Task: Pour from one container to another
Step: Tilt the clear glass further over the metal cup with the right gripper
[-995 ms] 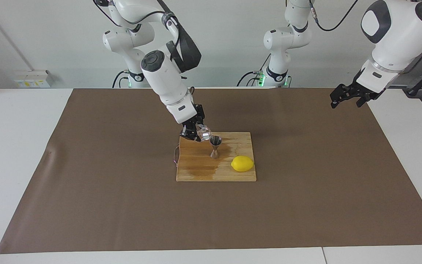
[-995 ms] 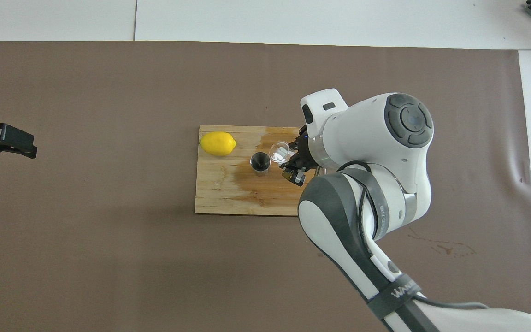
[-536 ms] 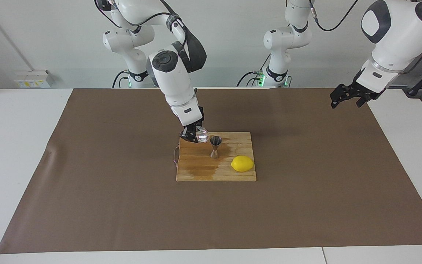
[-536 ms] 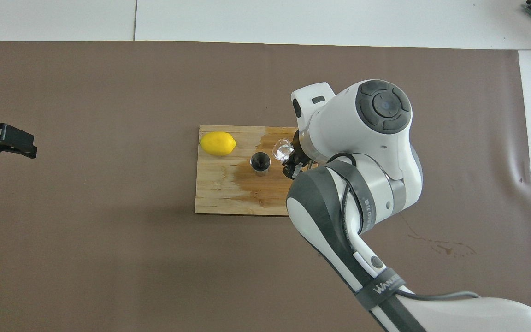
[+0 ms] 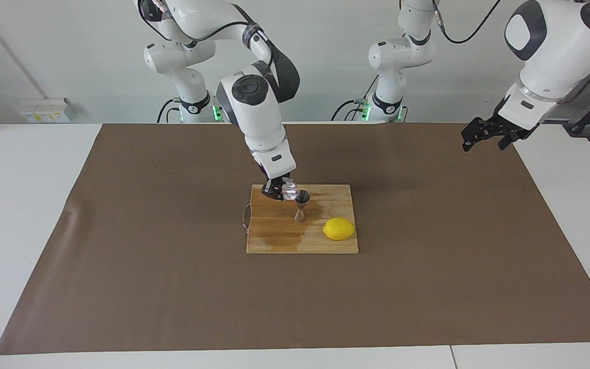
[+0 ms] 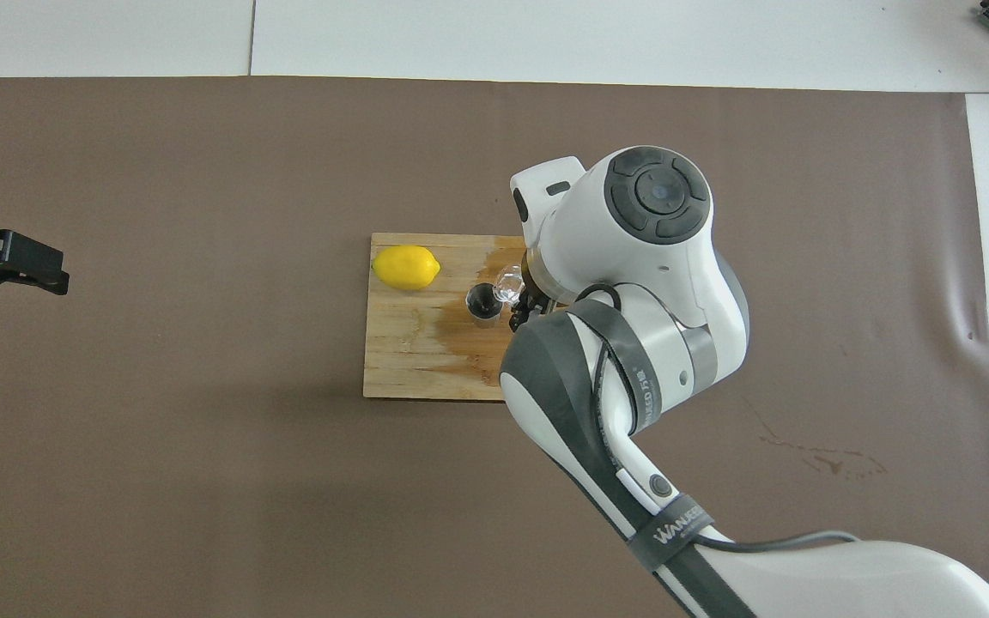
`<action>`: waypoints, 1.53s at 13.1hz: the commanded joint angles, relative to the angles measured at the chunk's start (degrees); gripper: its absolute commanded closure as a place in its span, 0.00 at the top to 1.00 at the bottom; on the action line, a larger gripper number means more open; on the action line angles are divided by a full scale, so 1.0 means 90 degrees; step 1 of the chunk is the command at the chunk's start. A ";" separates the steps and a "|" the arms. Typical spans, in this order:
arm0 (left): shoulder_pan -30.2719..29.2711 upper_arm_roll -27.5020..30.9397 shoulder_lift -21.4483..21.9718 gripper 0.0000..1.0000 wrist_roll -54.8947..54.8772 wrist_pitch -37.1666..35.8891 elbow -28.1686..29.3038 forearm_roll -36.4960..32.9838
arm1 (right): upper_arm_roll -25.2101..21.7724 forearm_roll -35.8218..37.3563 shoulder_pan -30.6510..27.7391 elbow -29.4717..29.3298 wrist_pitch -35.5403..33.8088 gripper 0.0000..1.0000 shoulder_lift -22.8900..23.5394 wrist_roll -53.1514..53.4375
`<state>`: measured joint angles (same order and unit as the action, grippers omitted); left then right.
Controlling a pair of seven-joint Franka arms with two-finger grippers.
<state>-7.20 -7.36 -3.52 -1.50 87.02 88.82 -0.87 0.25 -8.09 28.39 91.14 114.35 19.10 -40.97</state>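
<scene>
Your right tool (image 5: 280, 192) is clenched on the glass cup (image 5: 289, 192), tipped with its mouth at the rim of the jigger (image 5: 301, 204), which stands upright on the wooden board (image 5: 274, 236) near the lemon (image 5: 339, 228). Your left tool (image 5: 488, 134) waits released above the worktop's edge.

Materials on the tabletop

Clear faceted glass cup (image 5: 289, 191) is glinting, steel jigger (image 5: 301, 205) is shining, wooden board (image 5: 279, 238) is showing wet stains.
</scene>
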 commanded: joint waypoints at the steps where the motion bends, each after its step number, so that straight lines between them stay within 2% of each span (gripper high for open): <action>1: -0.0021 -0.0002 0.0206 1.00 0.0069 0.0097 0.0238 -0.0099 | -0.0027 0.0312 0.0078 -0.0400 -0.0303 0.00 0.0211 0.0207; 9: -0.0021 -0.0002 0.0206 1.00 0.0069 0.0097 0.0238 -0.0099 | -0.0076 0.0488 0.0224 -0.1083 -0.0752 0.00 0.0641 0.0538; 20: -0.0021 -0.0002 0.0206 1.00 0.0069 0.0097 0.0238 -0.0099 | -0.0086 0.0762 0.0341 -0.1367 -0.0987 0.00 0.0827 0.0626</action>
<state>-7.20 -7.36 -3.52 -1.50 87.02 88.82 -0.87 -0.10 -3.04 30.50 81.60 107.38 25.16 -37.39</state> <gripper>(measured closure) 0.000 0.520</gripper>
